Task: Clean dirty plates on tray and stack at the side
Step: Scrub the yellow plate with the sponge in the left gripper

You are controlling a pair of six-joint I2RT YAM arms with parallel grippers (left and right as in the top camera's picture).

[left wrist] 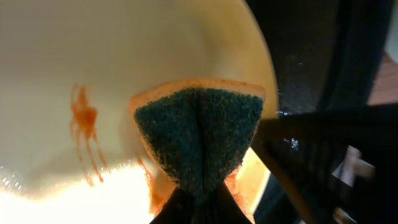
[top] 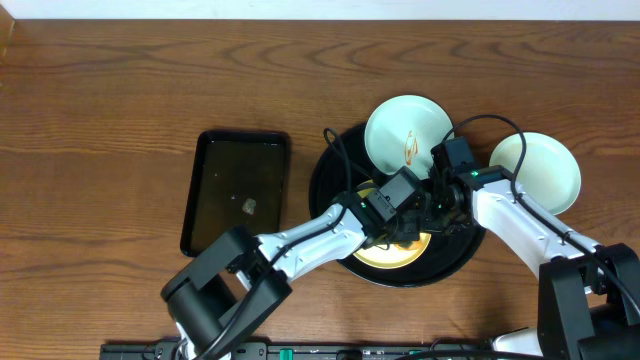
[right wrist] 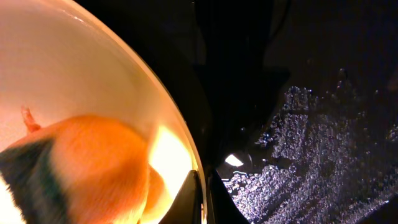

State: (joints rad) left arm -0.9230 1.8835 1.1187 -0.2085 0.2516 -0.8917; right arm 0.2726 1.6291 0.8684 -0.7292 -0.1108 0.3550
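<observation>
Left gripper (left wrist: 199, 210) is clamped on a folded sponge (left wrist: 199, 134), its orange soft side pressed to the yellow plate (left wrist: 93, 56) just beside an orange smear (left wrist: 84, 121) it looks set to scrub. Right gripper (right wrist: 202, 198) pinches that plate's rim, I'd guess to stop it sliding in the round black tray (top: 325, 190). Farther back, a smeared mint plate (top: 400, 125) waits at the tray's far edge. A second mint plate (top: 545, 170) sits off the tray on the table (top: 100, 100), likely starting the stack.
</observation>
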